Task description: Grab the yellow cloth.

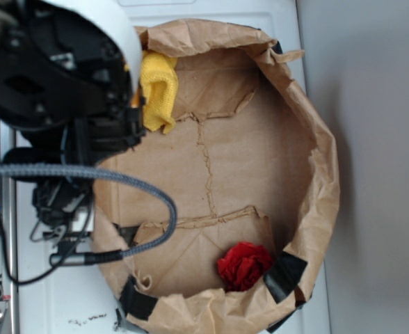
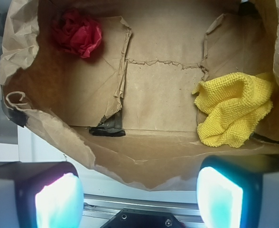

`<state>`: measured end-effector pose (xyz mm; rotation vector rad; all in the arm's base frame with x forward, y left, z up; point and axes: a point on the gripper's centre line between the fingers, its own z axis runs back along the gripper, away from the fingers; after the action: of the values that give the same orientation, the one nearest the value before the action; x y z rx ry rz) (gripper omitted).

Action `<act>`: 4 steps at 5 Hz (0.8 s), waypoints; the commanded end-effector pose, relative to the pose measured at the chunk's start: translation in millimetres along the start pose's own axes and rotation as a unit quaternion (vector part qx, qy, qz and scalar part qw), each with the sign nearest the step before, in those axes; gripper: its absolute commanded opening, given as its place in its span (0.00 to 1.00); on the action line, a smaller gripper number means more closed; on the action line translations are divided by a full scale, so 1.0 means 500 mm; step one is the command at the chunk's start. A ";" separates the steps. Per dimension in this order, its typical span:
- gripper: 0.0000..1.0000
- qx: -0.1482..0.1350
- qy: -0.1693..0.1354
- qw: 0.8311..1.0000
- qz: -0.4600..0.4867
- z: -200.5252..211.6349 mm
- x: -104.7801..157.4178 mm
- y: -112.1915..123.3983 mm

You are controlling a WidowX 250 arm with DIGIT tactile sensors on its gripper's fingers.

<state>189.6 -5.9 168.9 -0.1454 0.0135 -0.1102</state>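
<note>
The yellow cloth [image 2: 234,110] lies crumpled inside the brown paper bag [image 2: 144,161], against its wall and well apart from the red fabric bundle [image 2: 78,33], while the gripper [image 2: 139,199] hovers above the bag's rim, jaws apart and empty.

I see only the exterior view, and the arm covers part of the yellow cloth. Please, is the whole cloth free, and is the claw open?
Observer: In the wrist view the whole yellow cloth shows. It lies crumpled on the floor of the paper bag, with nothing on top of it.
Operator: And the claw?
Observer: The claw is open, its two fingers wide apart, and it holds nothing.
Operator: Is it already above the cloth?
Observer: Not centred. In the wrist view the cloth sits ahead of one finger, not between the two. The red bundle lies in the far opposite corner, well away from the cloth.
</note>
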 end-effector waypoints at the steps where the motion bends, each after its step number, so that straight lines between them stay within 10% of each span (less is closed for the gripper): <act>1: 1.00 0.004 -0.024 1.000 0.004 0.023 0.007 0.006; 4: 1.00 0.019 -0.049 0.997 0.054 -0.001 0.148 0.069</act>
<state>261.3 13.5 146.3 -0.1168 -0.0139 -0.0135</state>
